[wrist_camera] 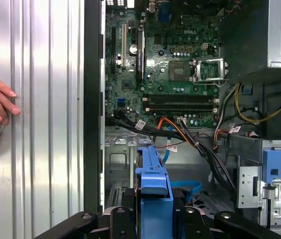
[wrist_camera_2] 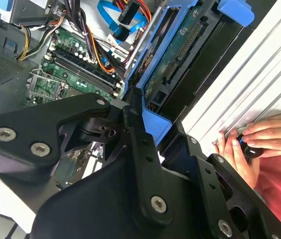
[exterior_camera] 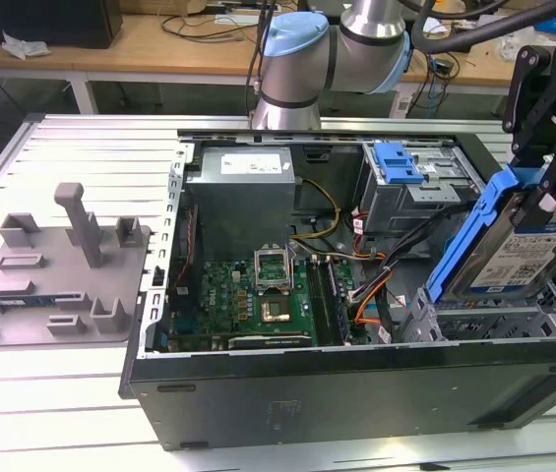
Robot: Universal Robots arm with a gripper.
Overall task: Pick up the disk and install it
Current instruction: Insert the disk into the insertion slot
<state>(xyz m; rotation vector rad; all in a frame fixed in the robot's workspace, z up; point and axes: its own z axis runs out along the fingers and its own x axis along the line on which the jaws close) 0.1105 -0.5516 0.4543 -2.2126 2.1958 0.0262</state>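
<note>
Over an open computer case point(exterior_camera: 356, 398) on the worktop point(exterior_camera: 51, 403), the gripper point(exterior_camera: 550, 197) apparently pinches the disk point(exterior_camera: 533, 258), tilted steeply above the drive bay point(exterior_camera: 494, 323).

The disk point(exterior_camera: 528, 251), a silver hard drive with a white-and-blue label in a blue bracket, hangs steeply tilted in the gripper point(exterior_camera: 545, 192) at the exterior view's right, above a metal cage point(exterior_camera: 484, 320).
</note>
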